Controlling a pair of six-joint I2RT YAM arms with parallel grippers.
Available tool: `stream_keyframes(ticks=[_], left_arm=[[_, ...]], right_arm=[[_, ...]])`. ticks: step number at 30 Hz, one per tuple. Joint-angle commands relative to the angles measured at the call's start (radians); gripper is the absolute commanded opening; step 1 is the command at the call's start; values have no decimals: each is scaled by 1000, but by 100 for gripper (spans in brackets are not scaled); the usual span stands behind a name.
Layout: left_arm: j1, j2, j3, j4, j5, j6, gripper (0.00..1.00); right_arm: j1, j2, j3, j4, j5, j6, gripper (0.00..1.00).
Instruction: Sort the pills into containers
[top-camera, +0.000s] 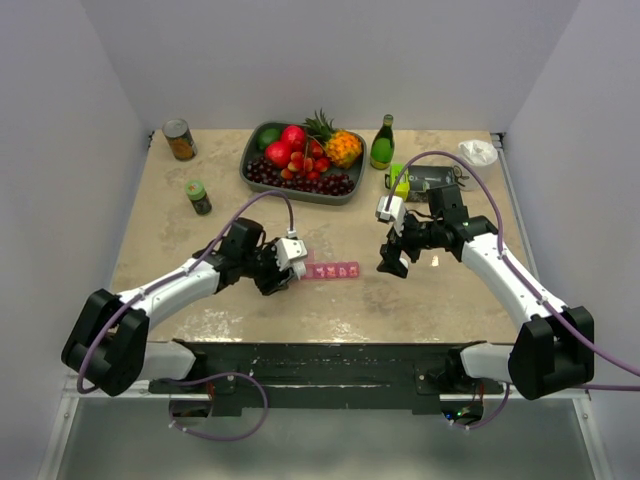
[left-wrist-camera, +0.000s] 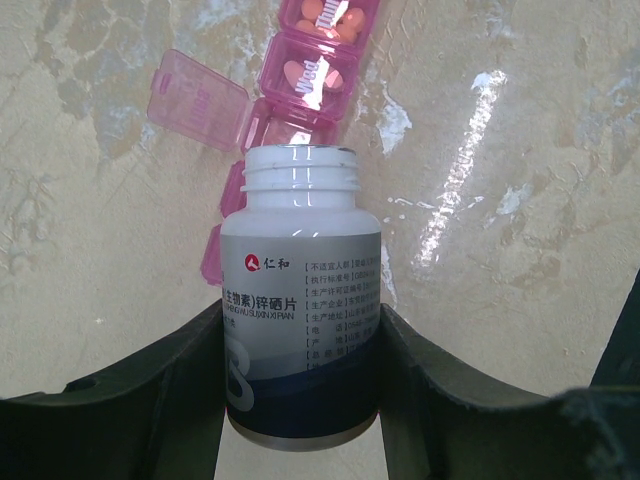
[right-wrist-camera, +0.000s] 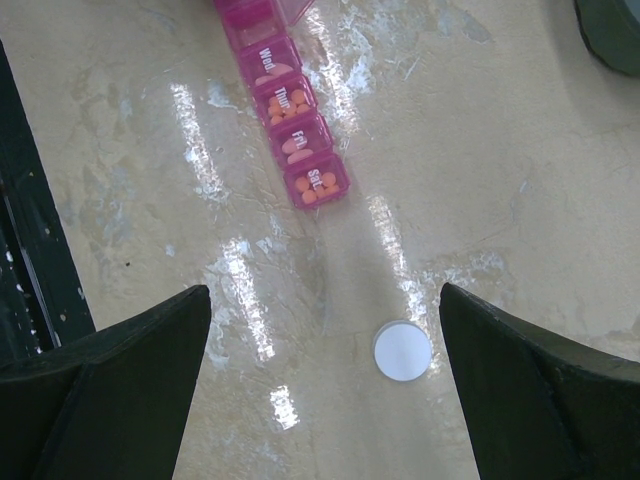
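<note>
The left hand grips an uncapped white bottle, its mouth at an open compartment toward the containers' nine-o'clock end. Four compartments toward three o'clock hold orange or pink pills. The rest, partly hidden, seem left to fill. The right hand hangs spread and empty over the cap.

Place: lab-style robot test booth | Walls: plain white panels | Surface: beige marbled table | Rig: left arm, right arm bolted at near edge | Props, far: fruit tray, can, green bottle
</note>
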Motion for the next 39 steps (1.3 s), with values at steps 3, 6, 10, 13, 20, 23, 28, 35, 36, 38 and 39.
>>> stream_keyframes(ticks=[3, 6, 10, 13, 20, 23, 28, 35, 36, 38, 39], left_arm=[[-29, 28, 65, -38, -28, -22, 0], [-35, 38, 73, -41, -37, -29, 0], [-49, 64, 96, -57, -51, -39, 0], [-55, 83, 114, -79, -60, -45, 0], [-69, 92, 150, -110, -86, -59, 0], [-84, 100, 159, -119, -101, -73, 0], [-100, 120, 187, -154, -130, -82, 0], [-118, 140, 214, -177, -161, -93, 0], [-120, 141, 217, -186, -163, -93, 0], [-123, 150, 226, -192, -173, -96, 0], [-126, 152, 231, -199, -175, -96, 0]], right_arm=[[-3, -12, 14, 7, 10, 11, 99], [-3, -12, 13, 8, 10, 9, 99], [-3, -12, 13, 8, 11, 9, 99], [-3, -12, 11, 8, 16, 9, 99], [-5, -12, 8, 13, 21, 9, 99], [-2, -10, 8, 15, 22, 11, 99], [-3, -12, 8, 15, 25, 11, 99], [-5, -10, 5, 16, 28, 9, 99], [-3, -10, 5, 18, 30, 9, 99], [-5, -9, 5, 18, 31, 9, 99], [-3, -12, 4, 19, 31, 9, 99]])
